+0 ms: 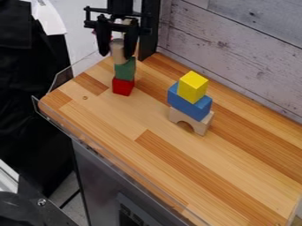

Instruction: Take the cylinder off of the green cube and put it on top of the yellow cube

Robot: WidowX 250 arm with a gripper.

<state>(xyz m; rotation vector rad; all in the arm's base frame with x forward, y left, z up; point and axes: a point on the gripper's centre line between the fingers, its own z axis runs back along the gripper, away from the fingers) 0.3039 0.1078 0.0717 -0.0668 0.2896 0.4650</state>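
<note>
The gripper (117, 48) hangs at the upper left, around the upper part of the wooden cylinder (118, 54). Below it, the cylinder's lower end meets the top of the green cube (125, 70), which rests on a red cube (122, 86). The yellow cube (193, 87) sits to the right and nearer the camera, on top of a blue block (189, 102).
Under the blue block stands a natural wood arch (200, 125) on the wooden table (153, 172). A whitewashed plank wall (236, 57) runs behind the table. Clear low edging (112, 154) lines the front left side.
</note>
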